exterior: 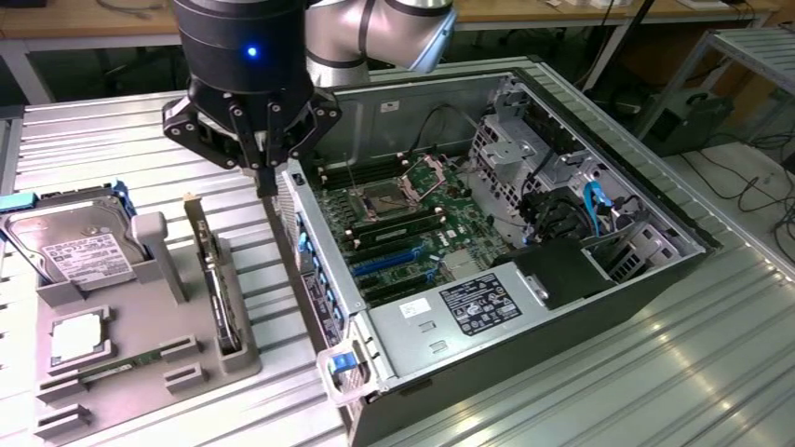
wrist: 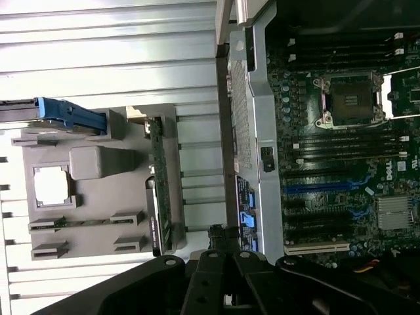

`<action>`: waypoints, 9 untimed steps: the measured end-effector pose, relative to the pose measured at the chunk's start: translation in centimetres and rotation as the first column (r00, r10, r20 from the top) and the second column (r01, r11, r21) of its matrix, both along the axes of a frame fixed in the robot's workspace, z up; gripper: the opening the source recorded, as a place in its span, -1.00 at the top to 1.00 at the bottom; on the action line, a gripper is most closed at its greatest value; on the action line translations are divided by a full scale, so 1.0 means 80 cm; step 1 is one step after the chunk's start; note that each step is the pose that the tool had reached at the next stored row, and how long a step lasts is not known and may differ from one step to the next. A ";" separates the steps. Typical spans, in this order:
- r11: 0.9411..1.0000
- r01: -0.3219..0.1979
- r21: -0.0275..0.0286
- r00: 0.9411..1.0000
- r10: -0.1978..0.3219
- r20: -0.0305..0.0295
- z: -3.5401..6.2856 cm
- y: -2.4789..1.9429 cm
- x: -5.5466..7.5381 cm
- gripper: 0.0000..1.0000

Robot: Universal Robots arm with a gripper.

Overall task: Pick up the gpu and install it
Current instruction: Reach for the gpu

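Note:
The gpu (exterior: 220,279) is a thin black card standing on edge in a slot of the grey holder (exterior: 149,372), its pale bracket end toward the back. In the wrist view the gpu (wrist: 161,190) appears edge-on along the holder's side nearest the case. My gripper (exterior: 264,182) hangs shut and empty above the gap between the holder and the open computer case (exterior: 621,279), slightly behind the card's bracket end. The tip of my gripper (wrist: 222,231) sits between the card and the case wall. The motherboard (exterior: 410,223) lies exposed, with blue expansion slots (exterior: 387,265).
The holder also carries a silver hard drive (exterior: 74,251) with blue rails, a square processor chip (exterior: 77,337) and a green memory stick (exterior: 125,361). The case's rear wall (exterior: 311,270) rises close beside the holder. Ribbed metal tabletop (exterior: 695,372) surrounds everything.

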State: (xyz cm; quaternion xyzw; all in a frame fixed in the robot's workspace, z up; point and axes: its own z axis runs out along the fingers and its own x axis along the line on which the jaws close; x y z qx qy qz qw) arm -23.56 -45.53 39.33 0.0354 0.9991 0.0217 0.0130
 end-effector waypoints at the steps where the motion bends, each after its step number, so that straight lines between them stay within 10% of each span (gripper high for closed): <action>1: 1.000 0.000 0.000 1.000 0.000 0.000 0.000 -0.0008 -0.001 0.79; 9: 1.000 -0.001 0.000 1.000 0.001 0.000 0.000 -0.0069 -0.009 0.79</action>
